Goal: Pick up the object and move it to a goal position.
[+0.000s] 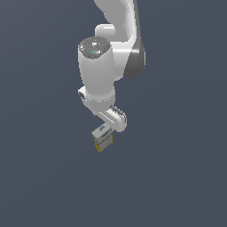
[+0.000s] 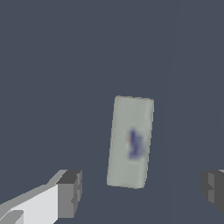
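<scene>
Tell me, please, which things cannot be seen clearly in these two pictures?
- Exterior view: the tool is hidden behind the wrist, so contact with the box is unclear.
- Wrist view: the blue print on the box is too blurred to read.
- Wrist view: one finger is cut by the picture's edge.
- No goal marker shows in either view.

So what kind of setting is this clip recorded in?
Apparently a bare simulated workspace, not a real room: a flat, featureless grey floor, a smoothly rendered white arm, and one small carton below the open gripper.
</scene>
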Action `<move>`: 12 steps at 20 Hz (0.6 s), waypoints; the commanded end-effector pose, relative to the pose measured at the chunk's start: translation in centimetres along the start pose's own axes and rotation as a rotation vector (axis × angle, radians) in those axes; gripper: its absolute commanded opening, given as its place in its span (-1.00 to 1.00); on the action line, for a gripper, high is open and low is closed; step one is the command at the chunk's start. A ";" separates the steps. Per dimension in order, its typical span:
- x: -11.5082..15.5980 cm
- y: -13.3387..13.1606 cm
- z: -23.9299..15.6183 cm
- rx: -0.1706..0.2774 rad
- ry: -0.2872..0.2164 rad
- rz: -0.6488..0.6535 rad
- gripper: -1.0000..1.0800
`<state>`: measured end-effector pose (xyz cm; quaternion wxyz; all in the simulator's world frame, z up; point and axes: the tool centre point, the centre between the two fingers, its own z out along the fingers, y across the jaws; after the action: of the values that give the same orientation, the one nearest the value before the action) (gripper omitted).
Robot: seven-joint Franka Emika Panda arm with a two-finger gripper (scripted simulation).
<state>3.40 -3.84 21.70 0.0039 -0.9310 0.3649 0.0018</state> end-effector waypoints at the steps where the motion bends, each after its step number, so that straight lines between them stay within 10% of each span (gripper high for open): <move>1: 0.7 0.1 0.6 -0.002 0.003 0.040 0.92; 12: 1.4 0.2 1.6 -0.006 0.006 0.086 0.92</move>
<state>4.26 -4.97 20.20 0.0001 -0.9145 0.4045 0.0004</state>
